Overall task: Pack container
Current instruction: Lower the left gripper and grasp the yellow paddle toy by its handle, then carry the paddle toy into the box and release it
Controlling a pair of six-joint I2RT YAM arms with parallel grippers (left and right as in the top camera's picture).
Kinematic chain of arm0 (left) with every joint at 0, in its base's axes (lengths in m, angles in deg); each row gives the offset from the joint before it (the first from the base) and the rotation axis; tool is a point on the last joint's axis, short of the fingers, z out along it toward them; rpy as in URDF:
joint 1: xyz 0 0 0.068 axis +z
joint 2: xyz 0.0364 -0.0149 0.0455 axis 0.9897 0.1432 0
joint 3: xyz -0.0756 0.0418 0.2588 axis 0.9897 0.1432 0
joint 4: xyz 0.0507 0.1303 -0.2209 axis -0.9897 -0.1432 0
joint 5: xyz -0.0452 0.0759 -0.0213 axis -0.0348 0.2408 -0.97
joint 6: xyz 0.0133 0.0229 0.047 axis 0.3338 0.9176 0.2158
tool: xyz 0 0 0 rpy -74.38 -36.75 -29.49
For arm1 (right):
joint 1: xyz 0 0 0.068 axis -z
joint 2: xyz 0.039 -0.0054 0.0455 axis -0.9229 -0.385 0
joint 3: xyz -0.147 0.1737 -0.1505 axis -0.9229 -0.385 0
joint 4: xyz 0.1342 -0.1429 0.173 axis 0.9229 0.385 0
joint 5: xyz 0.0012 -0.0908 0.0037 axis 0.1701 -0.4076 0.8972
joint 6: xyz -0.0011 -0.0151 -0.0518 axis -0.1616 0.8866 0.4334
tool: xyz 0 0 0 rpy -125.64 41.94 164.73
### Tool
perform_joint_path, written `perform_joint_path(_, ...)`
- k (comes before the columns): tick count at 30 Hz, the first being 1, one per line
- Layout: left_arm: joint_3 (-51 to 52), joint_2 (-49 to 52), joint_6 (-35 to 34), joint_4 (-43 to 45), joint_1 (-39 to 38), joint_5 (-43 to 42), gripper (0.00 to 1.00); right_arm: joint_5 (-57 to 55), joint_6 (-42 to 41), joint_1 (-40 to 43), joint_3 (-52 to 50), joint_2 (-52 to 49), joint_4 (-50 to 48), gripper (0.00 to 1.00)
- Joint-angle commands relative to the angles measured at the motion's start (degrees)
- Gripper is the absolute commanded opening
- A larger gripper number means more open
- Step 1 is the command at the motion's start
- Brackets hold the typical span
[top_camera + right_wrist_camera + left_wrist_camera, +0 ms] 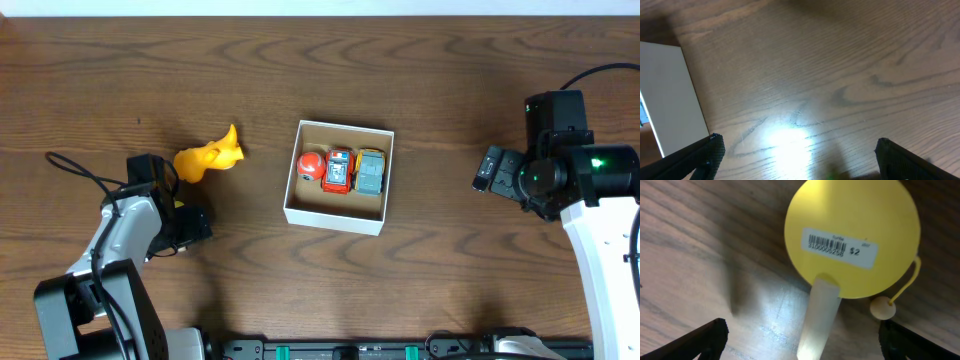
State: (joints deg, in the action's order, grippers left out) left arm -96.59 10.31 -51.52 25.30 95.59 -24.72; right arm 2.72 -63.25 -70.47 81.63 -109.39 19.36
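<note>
Three small toys (pixel 341 170) sit in your white square cardboard box (pixel 334 217) w/ brown inside. Left hand (pixel 802 335) & right hand (pixel 800 150): both spread apart.

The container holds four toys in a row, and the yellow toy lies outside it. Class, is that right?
Not quite. The overhead view shows three toys in the container, not four: a red round toy, a red car and a grey car in a row. The yellow toy does lie outside it.
</note>
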Motion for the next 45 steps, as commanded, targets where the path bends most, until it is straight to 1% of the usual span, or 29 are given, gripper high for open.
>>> perform_joint_path(1, 1.1, 3.4, 0.3, 0.3, 0.3, 1.1, 0.93, 0.1, 0.5, 0.5, -0.2, -0.1, -0.1, 0.99)
perform_joint_path(3, 1.1, 3.4, 0.3, 0.2, 0.3, 1.1, 0.87, 0.0, 0.5, 0.5, -0.2, -0.1, -0.1, 0.99)
perform_joint_path(5, 1.1, 3.4, 0.3, 0.2, 0.3, 1.1, 0.79, 0.0, 0.5, 0.5, -0.2, -0.1, -0.1, 0.99)
perform_joint_path(8, 1.1, 3.4, 0.3, 0.0, 0.3, 1.1, 0.7, 0.0, 0.5, 0.5, -0.2, 0.0, -0.1, 0.99)
perform_joint_path(10, 1.1, 3.4, 0.3, 0.0, 0.3, 1.1, 0.62, 0.0, 0.5, 0.5, -0.2, 0.0, -0.1, 0.99)
perform_joint_path(12, 1.1, 3.4, 0.3, 0.0, 0.3, 1.1, 0.51, 0.0, 0.5, 0.5, -0.2, -0.1, -0.1, 0.99)
perform_joint_path(14, 1.1, 3.4, 0.3, -0.1, 0.3, 1.1, 0.44, 0.0, 0.9, 0.5, -0.2, -0.1, -0.1, 0.99)
perform_joint_path(22, 1.1, 3.4, 0.3, 0.3, 0.3, 1.1, 0.35, 0.0, 0.9, 0.5, -0.2, 0.0, -0.1, 0.99)
perform_joint_path(28, 1.1, 3.4, 0.3, 1.5, 0.3, 1.1, 0.32, 0.0, 0.9, 0.5, -0.2, 0.0, -0.2, 0.99)
perform_joint_path(30, 1.1, 3.4, 0.3, 1.9, 0.3, 1.1, 0.29, 0.0, 0.9, 0.5, -0.2, -0.1, -0.2, 0.99)
perform_joint_path(32, 1.0, 3.3, 0.3, 2.3, 0.3, 1.1, 0.22, 0.0, 0.9, 0.5, -0.2, -0.1, -0.2, 0.99)
perform_joint_path(34, 1.0, 3.2, 0.3, 2.5, 0.3, 1.1, 0.19, 0.0, 0.9, 0.5, -0.2, -0.1, -0.2, 0.99)
perform_joint_path(36, 0.8, 3.1, 0.3, 2.7, 0.3, 1.1, 0.19, 0.0, 0.9, 0.5, -0.2, 0.0, -0.1, 0.99)
perform_joint_path(37, 0.7, 3.1, 0.3, 2.7, 0.3, 1.1, 0.14, 0.0, 0.9, 0.5, -0.2, 0.0, -0.1, 0.99)
perform_joint_path(42, -0.3, 3.1, 0.3, 2.6, 0.3, 1.1, 0.06, 0.0, 0.9, 0.5, -0.2, -0.1, -0.2, 0.99)
perform_joint_path(45, -1.7, 2.9, 0.3, 2.3, 0.2, 1.1, 0.06, 0.0, 0.9, 0.5, -0.2, 0.0, -0.1, 0.99)
